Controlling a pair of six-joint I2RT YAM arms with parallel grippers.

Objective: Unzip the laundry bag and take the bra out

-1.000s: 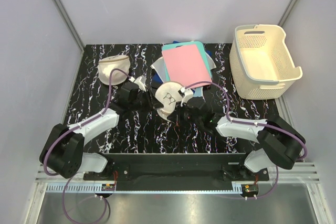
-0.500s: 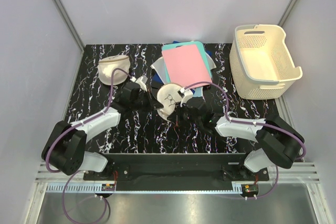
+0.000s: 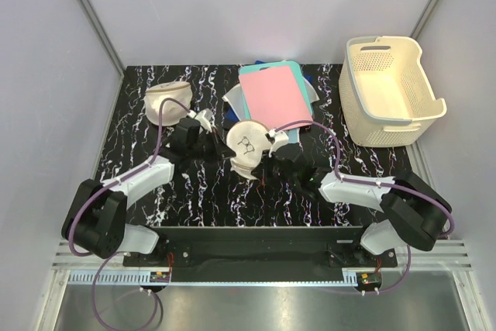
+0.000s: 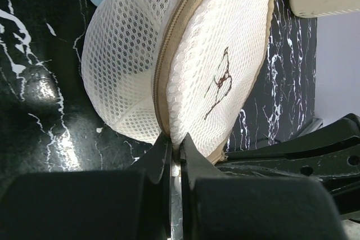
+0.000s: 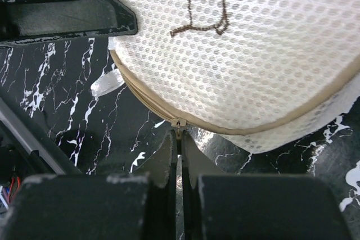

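The bag (image 3: 248, 147) is pinched at its rim by the closed left gripper (image 4: 175, 149), its zipper pull (image 5: 179, 123) by the closed right gripper (image 5: 179, 140).

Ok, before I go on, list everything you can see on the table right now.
laundry bag: one, cream mesh with dark squiggle, table centre, between the two tools
plain pouch: one, cream, back left
flat sheets: a stack, pink on top over teal and blue, back centre
basket: one, cream, back right
table: one, black with white veins
bra: none in view
left tool: one, black, shut on the laundry bag's rim
right tool: one, black, shut on the zipper pull
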